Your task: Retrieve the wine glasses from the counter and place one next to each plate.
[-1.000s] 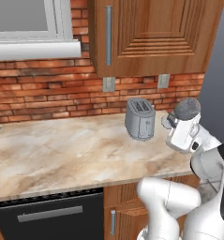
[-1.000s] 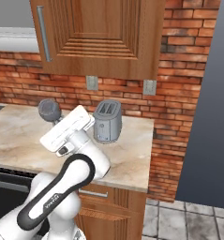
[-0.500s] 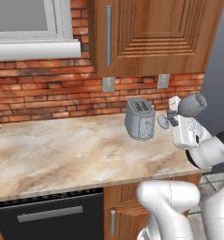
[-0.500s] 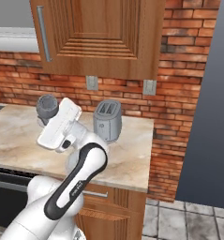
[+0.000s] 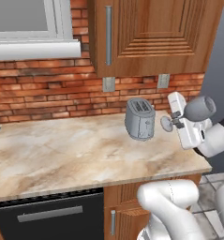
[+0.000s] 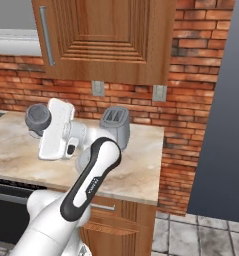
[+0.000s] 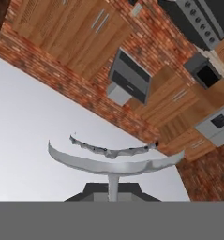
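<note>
I can read no words, brands, numbers or signs anywhere in front of me. The toaster (image 5: 140,119) is plain, the wall outlets (image 5: 108,84) are blank, and any fine print there may be is too small to make out.

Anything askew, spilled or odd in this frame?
Yes: the wine glass is held sideways in the gripper, above the counter beside the toaster, its foot toward the toaster. Nothing looks spilled or broken.
</note>
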Available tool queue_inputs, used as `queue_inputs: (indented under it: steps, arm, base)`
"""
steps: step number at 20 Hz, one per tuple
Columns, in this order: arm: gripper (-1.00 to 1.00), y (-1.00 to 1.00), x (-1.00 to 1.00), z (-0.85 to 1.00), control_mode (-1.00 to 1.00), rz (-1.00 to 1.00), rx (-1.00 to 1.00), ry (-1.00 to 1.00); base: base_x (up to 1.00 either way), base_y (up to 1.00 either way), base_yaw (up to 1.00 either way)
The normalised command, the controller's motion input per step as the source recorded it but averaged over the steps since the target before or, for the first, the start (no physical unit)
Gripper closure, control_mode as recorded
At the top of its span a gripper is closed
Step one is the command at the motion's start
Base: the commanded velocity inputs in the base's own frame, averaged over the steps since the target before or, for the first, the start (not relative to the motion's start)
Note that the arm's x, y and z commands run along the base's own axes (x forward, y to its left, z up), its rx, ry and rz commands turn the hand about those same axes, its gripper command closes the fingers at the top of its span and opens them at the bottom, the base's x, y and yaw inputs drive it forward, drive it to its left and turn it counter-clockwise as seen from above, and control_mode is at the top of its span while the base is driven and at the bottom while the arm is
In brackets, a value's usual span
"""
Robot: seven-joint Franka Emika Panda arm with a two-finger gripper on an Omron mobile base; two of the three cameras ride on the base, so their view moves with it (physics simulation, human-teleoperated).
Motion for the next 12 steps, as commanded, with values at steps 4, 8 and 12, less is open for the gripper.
queue_inputs:
  steps: [4, 8, 12]
  arm:
    - [1.00, 0.01, -0.05, 0.00, 1.00, 0.00, -0.01, -0.03]
    - [1.00, 0.00, 0.00, 0.00, 1.00, 0.00, 0.00, 0.00]
    - [1.00, 0.00, 0.00, 0.00, 1.00, 0.00, 0.00, 0.00]
  base:
    - [-0.24, 0.12, 0.00]
    - [-0.27, 0.66, 0.00]
    - [-0.12, 0.90, 0.09]
